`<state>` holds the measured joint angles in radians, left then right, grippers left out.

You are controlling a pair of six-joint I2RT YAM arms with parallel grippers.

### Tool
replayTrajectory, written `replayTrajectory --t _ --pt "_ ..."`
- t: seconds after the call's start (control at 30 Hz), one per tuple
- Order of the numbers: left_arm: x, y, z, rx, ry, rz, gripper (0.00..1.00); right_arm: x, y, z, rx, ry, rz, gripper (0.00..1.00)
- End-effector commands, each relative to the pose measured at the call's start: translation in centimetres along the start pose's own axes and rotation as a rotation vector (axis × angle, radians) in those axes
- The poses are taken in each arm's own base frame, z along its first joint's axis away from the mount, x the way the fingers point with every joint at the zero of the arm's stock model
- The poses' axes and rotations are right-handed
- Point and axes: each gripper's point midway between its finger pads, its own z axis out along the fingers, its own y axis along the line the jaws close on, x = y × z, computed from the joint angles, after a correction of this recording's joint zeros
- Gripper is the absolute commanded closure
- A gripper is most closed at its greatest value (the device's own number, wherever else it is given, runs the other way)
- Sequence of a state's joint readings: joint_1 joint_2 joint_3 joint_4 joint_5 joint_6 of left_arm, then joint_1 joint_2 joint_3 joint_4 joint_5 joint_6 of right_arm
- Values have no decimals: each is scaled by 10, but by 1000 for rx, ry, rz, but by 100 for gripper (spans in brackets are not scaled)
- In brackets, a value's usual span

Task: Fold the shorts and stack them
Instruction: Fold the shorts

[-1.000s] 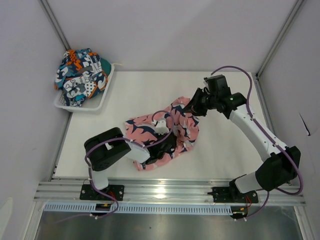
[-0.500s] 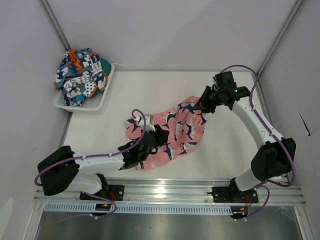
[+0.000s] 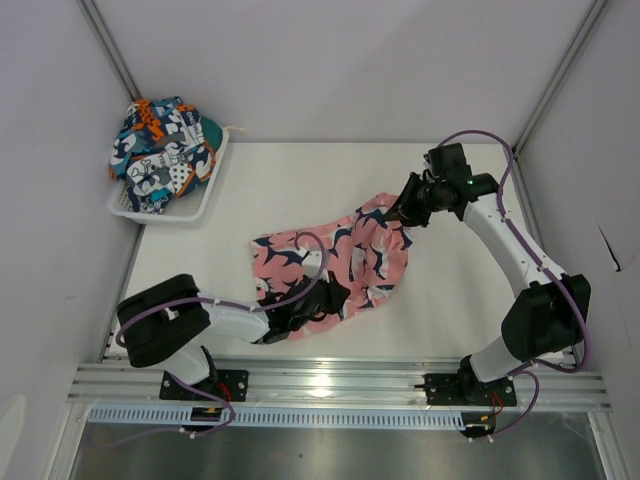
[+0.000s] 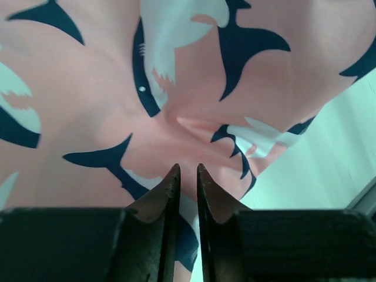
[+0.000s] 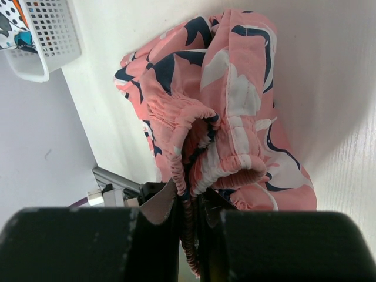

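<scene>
The pink shark-print shorts (image 3: pixel 350 255) lie crumpled mid-table. My right gripper (image 3: pixel 401 211) is shut on their elastic waistband (image 5: pixel 194 176) at the far right corner, lifting it a little; the bunched band fills the gap between its jaws (image 5: pixel 191 197). My left gripper (image 3: pixel 322 298) lies low at the shorts' near edge. Its jaws (image 4: pixel 187 169) stand a narrow slit apart, and the pink fabric (image 4: pixel 176 88) puckers toward the tips, but isn't pinched there. The patchwork shorts (image 3: pixel 160 150) sit heaped in a white basket (image 3: pixel 207 192) at the far left corner.
The basket (image 5: pixel 47 35) also shows at the top left of the right wrist view. Grey walls and metal posts close in the table on three sides. An aluminium rail (image 3: pixel 340 378) runs along the near edge, just behind my left gripper.
My right gripper drew the waistband rightward, spreading the shorts, then held still. My left arm shifted, its gripper opened and closed again at the shorts' near edge.
</scene>
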<state>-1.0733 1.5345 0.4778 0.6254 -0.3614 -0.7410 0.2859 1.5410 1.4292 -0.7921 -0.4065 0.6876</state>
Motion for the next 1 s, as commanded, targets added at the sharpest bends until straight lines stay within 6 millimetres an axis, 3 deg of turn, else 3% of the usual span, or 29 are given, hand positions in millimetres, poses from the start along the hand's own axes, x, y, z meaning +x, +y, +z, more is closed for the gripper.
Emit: replayTrajectory --t 0.0,0.2,0.33,0.37,0.4,0.6,0.73,0.87,0.9,0.97 --pt "-13 -43 7 137 -33 -16 81 -2 5 -1 -29 -7 -10 100" --pt "21 -39 12 82 33 3 89 -2 2 2 -27 -9 4 100" --pt "53 -34 24 -44 70 78 94 -3 4 2 -39 -19 51 100" --pt "59 -43 25 -50 71 98 97 -3 7 0 -50 -20 60 100" --pt "65 -32 25 -109 71 125 97 -4 12 -3 -63 -22 72 100" --pt "82 -27 34 -138 98 131 98 -7 32 -28 -74 -23 56 100" --pt "83 -28 37 -125 105 118 98 -5 31 -37 -71 -35 36 100" --pt "57 -32 27 -113 78 118 96 -6 20 -34 -57 -25 22 100" --pt "32 -48 18 -70 41 78 95 -6 17 -31 -51 -19 20 100" --pt "19 -42 6 -26 57 38 91 -9 11 -31 -37 -21 -7 100"
